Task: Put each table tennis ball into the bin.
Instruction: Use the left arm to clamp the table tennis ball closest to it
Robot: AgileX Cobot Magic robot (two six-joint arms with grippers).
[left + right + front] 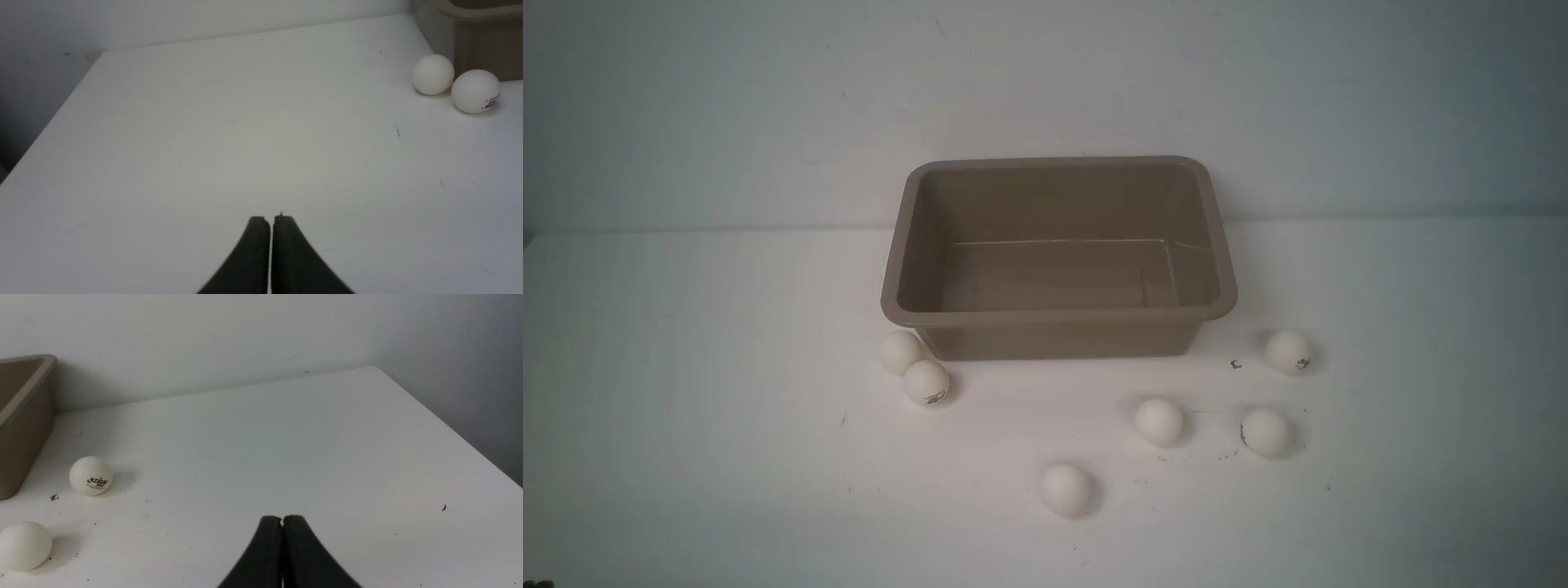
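Tabletop (686, 425): white, matte and flat, spreading wide in front of me; its far edge meets the wall.
Wall (768, 98): plain pale grey, upright behind the tabletop, with a few faint scuffs.
Brown fleck (1236, 364): tiny, lying on the tabletop right of centre.
Dark specks (1225, 456): thinly scattered on the tabletop, mostly on my right side.
Right edge (443, 424): runs back to a corner at the wall.

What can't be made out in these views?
- Front view: neither arm is in frame; marks on the table tennis balls are too small to read; the near rim of the bin hides the floor just behind it.
- Left wrist view: bin cut off by the frame edge.
- Right wrist view: bin and one ball cut off by the frame edge.
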